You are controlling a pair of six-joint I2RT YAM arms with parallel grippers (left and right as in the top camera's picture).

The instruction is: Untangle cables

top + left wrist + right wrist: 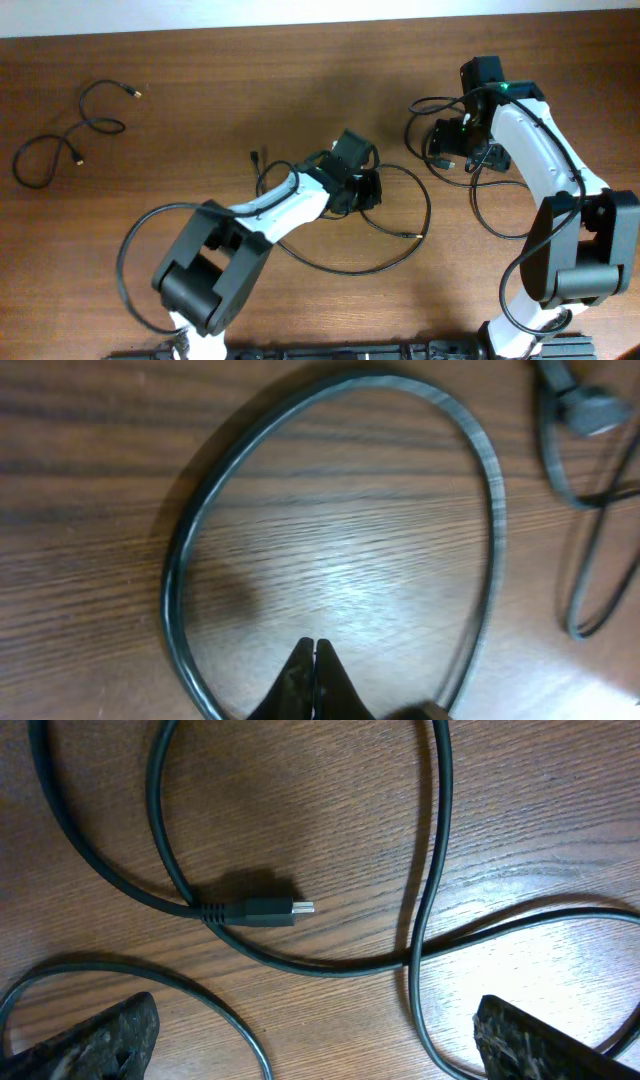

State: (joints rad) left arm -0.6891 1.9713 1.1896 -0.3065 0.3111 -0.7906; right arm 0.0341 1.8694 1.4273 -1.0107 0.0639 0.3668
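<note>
Left gripper (315,660) is closed, tips pressed together low over the worktop (200,80), and I can see no cord between them; a loop (495,510) of the cables (429,205) arcs around ahead of it and down both sides, close but not visibly pinched. My right gripper (310,1020) hangs wide apart over its own tangle, with a plug (262,912) just ahead of it and a crossing (412,960) of two strands ahead and to its right. The first risk, as I judge it, is lifting the left gripper with nothing caught, so the loop simply stays flat. The second is the opposite: if I do hook that loop and pull, that whole cable could drag, though the one under the right gripper is separate. The plug could also snag in a bend as a strand slides past. My two arms work near each other, so a wide sweep toward the right gripper could bump it. Open room lies to the left of the left gripper, bare wood up to a separate cord (100,124) well apart; the worktop's far edge lies closer beyond the right gripper
</note>
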